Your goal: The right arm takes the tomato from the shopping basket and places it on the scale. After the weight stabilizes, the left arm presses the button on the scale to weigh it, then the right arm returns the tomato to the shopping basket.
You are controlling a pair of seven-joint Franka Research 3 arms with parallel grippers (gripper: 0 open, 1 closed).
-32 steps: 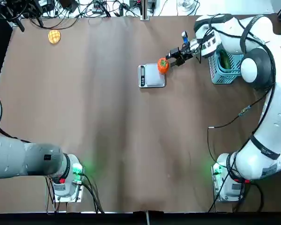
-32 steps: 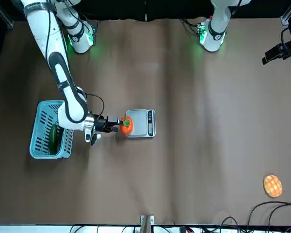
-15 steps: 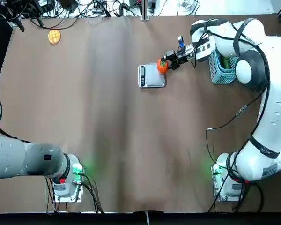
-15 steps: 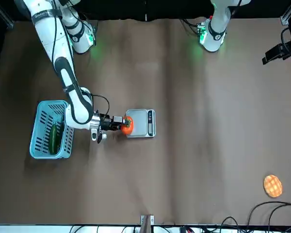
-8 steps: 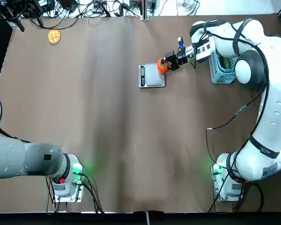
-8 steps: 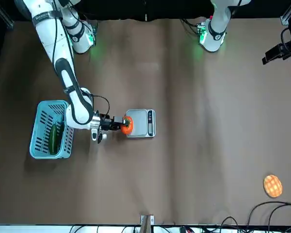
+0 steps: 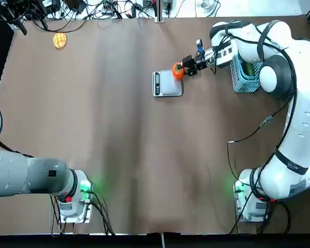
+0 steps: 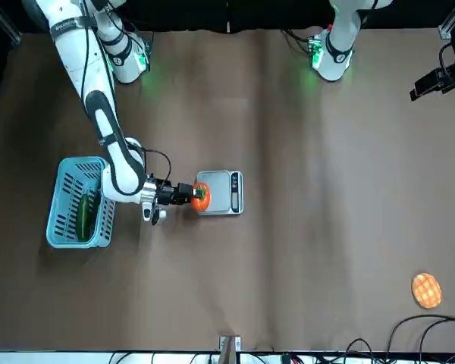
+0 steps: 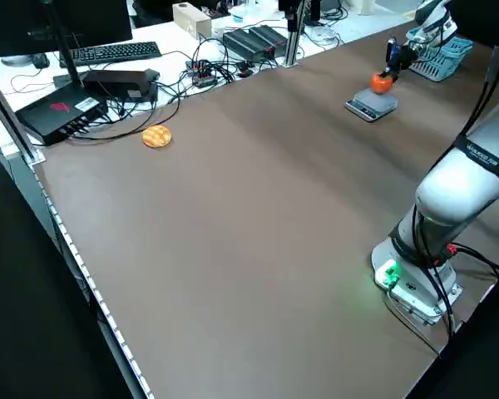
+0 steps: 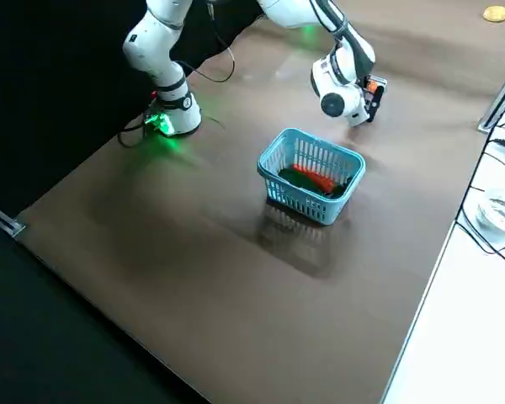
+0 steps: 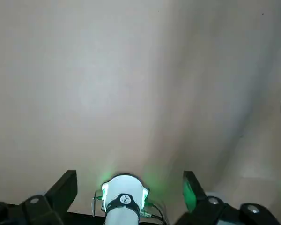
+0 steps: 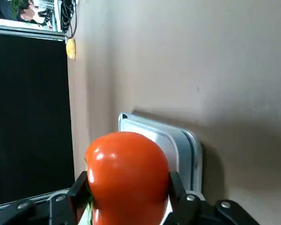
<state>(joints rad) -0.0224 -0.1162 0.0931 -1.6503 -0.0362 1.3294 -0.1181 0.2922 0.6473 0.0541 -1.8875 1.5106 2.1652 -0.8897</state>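
Right tool (image 12: 127,180) grips the tomato (image 12: 129,177) by the scale (image 12: 172,140); picking step, likely needing a lift next; left tool (image 11: 130,185) wide

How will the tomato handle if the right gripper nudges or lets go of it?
The tomato looks smooth and glossy, so likely slippery. Its rounded sides suggest it could roll on the scale's flat platform.

two dark fingers (image 11: 61,191) stand wide apart with nothing between their tips. beyond them a white arm base (image 11: 125,199) glows green at both sides, with black cables (image 11: 157,214) beside it, on the brown table (image 11: 107,93).
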